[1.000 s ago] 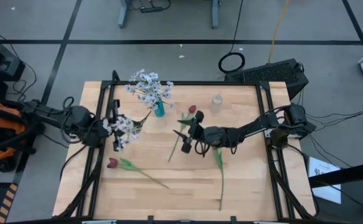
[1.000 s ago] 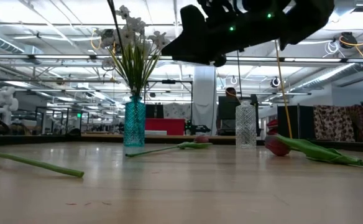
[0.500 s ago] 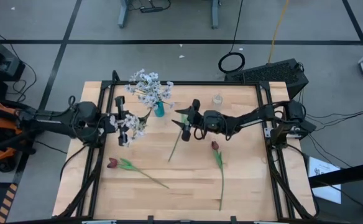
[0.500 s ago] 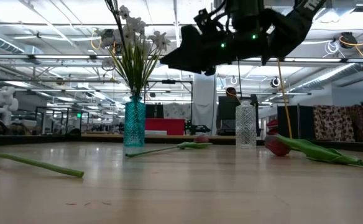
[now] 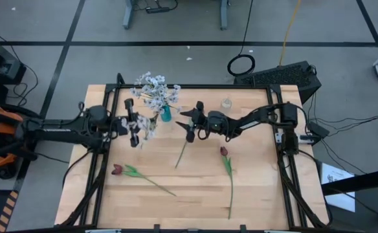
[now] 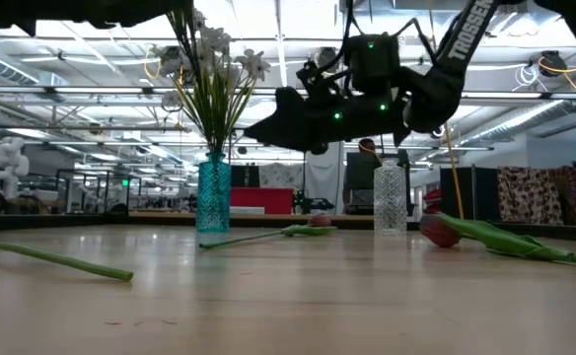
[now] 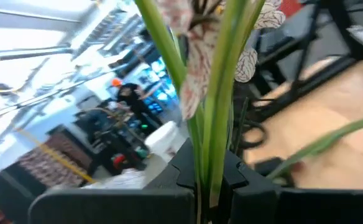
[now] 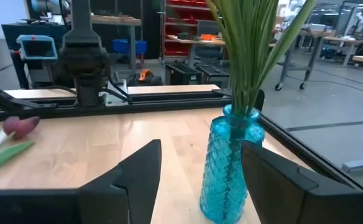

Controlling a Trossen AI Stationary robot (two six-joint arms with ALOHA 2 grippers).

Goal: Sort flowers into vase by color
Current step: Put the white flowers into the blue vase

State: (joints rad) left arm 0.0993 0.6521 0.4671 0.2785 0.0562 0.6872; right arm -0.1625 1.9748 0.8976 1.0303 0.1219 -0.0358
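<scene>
Left gripper (image 5: 133,123) clamps a white-blossom spray (image 5: 147,126) beside the ribbed blue glass vase (image 5: 166,114); right gripper (image 5: 190,123) gapes empty; three red tulips (image 5: 224,153) still lie unsorted.

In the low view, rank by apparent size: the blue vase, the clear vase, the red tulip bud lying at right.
1. Blue vase
2. Clear vase, a little shorter; it may stand at a different depth, so true sizes are uncertain.
3. Red tulip bud, clearly smallest.

Pale matt wood table (image 5: 254,188), ribbed glossy blue glass vase (image 8: 229,163), clear textured glass vase (image 6: 390,198)
</scene>
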